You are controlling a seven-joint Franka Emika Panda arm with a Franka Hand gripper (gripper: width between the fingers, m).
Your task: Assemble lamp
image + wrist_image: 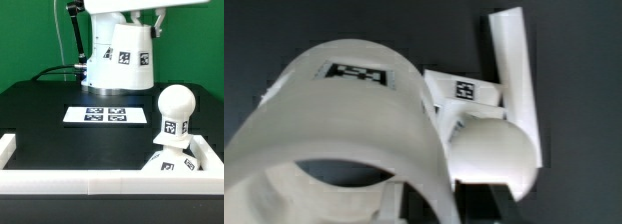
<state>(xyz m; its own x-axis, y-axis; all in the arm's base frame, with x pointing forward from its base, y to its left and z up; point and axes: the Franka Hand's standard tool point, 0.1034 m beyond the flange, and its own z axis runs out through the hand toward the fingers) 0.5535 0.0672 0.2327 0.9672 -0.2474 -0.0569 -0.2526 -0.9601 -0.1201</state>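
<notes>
My gripper point(124, 24) is shut on the lamp shade point(130, 56), a white tapered cup with square tags, and holds it in the air above the table's back centre. The bulb point(175, 114), round-headed with a tag on its neck, stands upright on the base point(178, 166) at the exterior view's front right, in the corner of the rails. In the wrist view the shade point(345, 120) fills the left half of the picture with its open mouth toward the camera. The bulb's head point(494, 148) and the tagged base point(462, 90) show past the shade's rim, below and to one side.
The marker board point(106, 116) lies flat on the black table at centre. White rails point(60, 180) edge the table's front and right side point(509, 60). A black cable hangs at the exterior view's back left.
</notes>
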